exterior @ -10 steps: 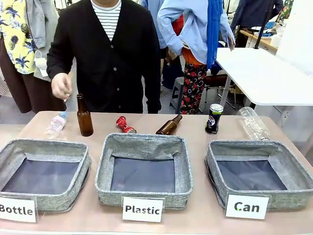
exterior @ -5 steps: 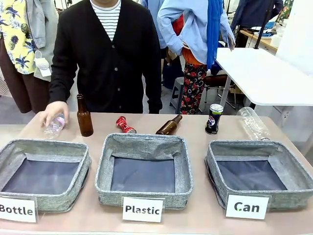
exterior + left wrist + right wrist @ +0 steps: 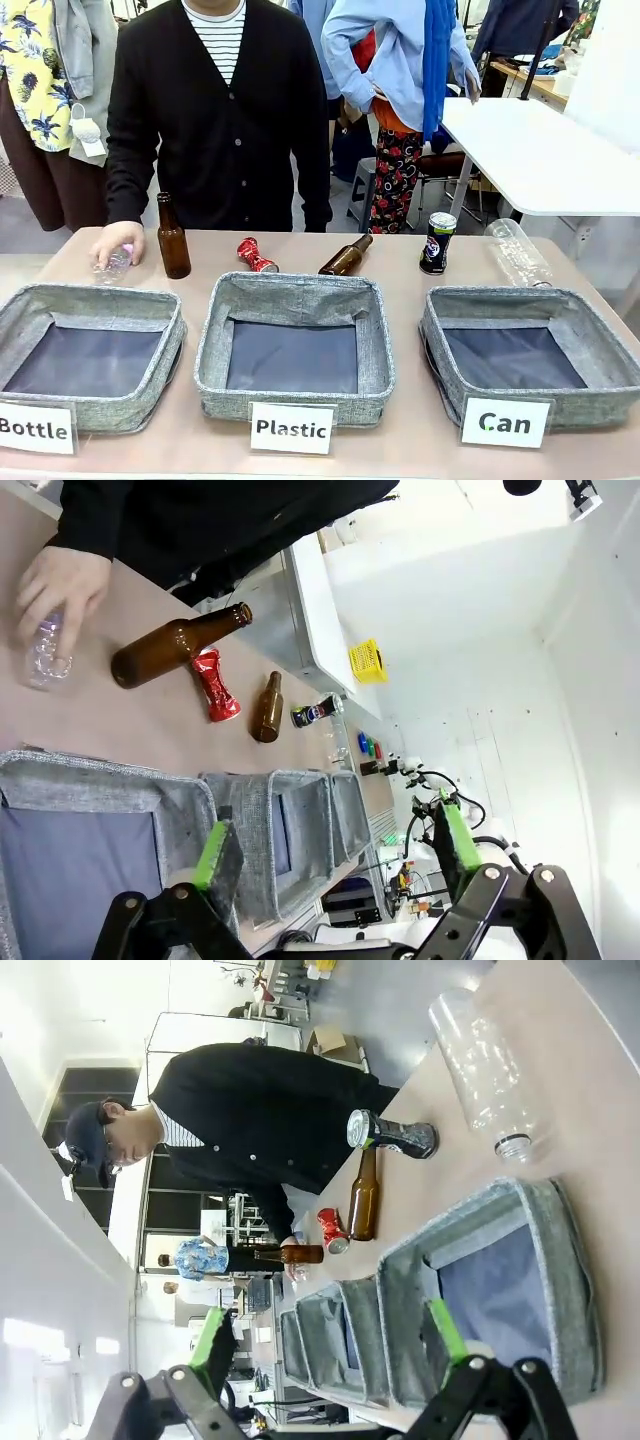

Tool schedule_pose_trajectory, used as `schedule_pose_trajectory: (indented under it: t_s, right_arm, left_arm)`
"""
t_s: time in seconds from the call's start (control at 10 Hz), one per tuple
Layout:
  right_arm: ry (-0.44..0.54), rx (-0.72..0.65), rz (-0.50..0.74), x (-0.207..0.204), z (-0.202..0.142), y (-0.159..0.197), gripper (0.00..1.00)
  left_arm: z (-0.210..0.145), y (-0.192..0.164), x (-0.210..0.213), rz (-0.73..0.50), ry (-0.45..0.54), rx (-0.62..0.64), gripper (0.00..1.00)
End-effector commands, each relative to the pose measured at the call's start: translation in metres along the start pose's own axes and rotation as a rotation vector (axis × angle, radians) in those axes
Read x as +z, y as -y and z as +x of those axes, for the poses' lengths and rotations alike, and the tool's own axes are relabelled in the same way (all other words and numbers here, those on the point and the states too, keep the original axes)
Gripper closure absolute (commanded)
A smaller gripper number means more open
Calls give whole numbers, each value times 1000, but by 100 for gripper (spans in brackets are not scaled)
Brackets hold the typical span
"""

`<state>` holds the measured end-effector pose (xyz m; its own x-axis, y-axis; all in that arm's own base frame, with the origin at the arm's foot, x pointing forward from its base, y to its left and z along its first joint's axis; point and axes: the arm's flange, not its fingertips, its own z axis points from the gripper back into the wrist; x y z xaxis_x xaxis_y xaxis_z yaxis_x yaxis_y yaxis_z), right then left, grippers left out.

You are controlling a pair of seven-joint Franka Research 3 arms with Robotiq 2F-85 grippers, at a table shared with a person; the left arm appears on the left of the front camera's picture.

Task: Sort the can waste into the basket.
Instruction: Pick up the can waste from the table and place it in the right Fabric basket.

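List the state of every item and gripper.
Black metal drink can: upright.
Red waisted metal can: on its side.
Left brown glass bottle: upright.
Middle brown glass bottle: lying.
Large clear plastic bottle: lying.
Small clear plastic bottle: under person's hand.
Grey woven "Can" basket: empty.
Left gripper: jaws open.
Right gripper: jaws open.

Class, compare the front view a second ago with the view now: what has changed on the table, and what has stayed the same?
The person's hand dropped onto the small clear plastic bottle at the table's left end and now rests on it. The red can, black can, upright brown bottle, lying brown bottle and Can basket stayed put.
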<state>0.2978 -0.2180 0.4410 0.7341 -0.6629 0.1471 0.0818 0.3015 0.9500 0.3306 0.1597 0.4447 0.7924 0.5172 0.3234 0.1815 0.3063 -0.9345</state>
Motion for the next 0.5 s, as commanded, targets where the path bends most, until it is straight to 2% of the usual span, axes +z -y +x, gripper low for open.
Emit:
schedule_pose_trajectory:
  t_s: [0.0, 0.3, 0.4]
  right_arm:
    - [-46, 70, -20, -23, 2, -8, 0]
    - [-270, 561, -155, -110, -2, -24, 0]
    - [-265, 769, -213, -141, -3, -26, 0]
  left_arm:
    - [1, -2, -1, -1, -7, -25, 0]
    - [1, -2, -1, -1, -7, -25, 0]
    - [1, -2, -1, -1, -7, -25, 0]
